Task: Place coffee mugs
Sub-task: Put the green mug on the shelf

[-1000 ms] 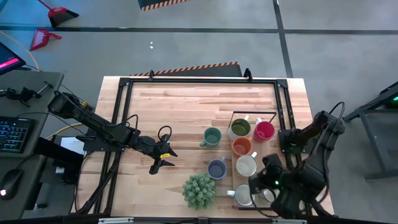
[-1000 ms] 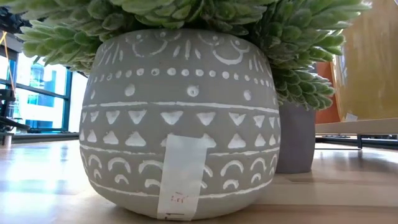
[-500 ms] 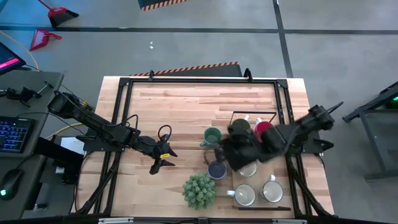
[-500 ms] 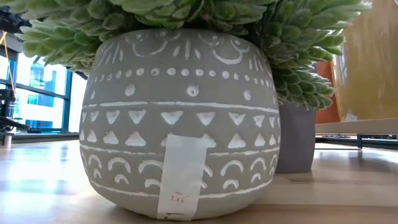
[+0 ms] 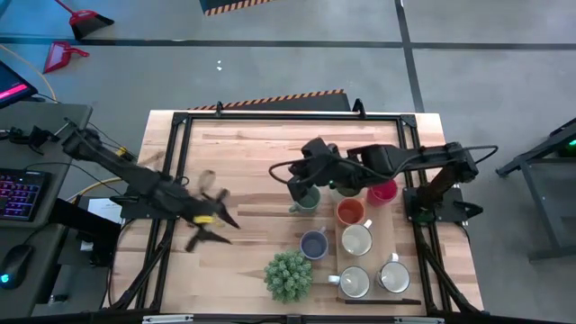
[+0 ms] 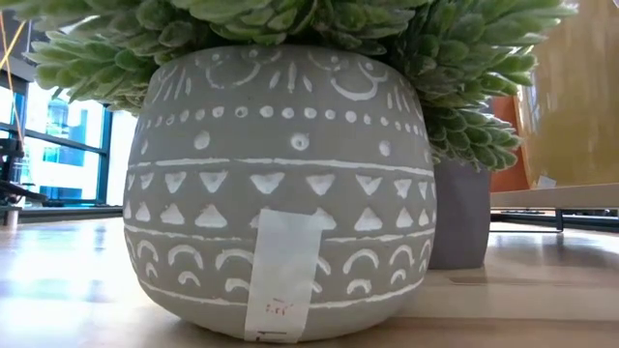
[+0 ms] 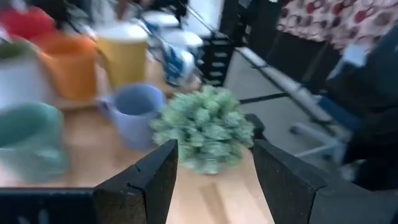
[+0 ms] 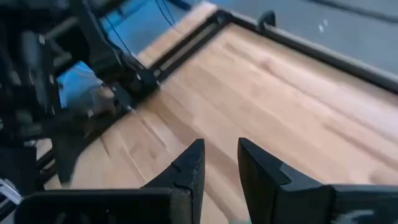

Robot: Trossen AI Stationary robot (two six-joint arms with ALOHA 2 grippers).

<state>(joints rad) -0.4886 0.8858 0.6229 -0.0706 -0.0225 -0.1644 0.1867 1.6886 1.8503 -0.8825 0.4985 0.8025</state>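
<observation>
Eight mugs stand at the table's right. The green mug (image 5: pixel 308 199) and the blue-grey mug (image 5: pixel 313 244) rest on the bare wood. On the tray (image 5: pixel 397 236) are the olive green mug (image 5: pixel 347 188), red mug (image 5: pixel 383 191), orange mug (image 5: pixel 349 212) and three white mugs (image 5: pixel 357 239) (image 5: pixel 353 283) (image 5: pixel 392 276). My right gripper (image 5: pixel 294 183) (image 8: pixel 217 155) hovers open over the green mug's far-left side, only table wood between its fingers. My left gripper (image 5: pixel 214 229) (image 7: pixel 214 149) is open over the table's left-middle, facing the plant.
A spiky green plant (image 5: pixel 288 275) (image 7: pixel 205 127) in a patterned grey pot (image 6: pixel 280 184) stands near the front edge, beside the blue-grey mug (image 7: pixel 137 112). A black frame (image 5: pixel 288 117) borders the table. Bare wood (image 5: pixel 261 153) lies across the far and middle parts.
My right arm has swung from the near right corner, over the white mugs, across the tray toward the far left. It now reaches over the green mug. My left gripper has shifted a little toward the table's left edge. No mug has moved.
</observation>
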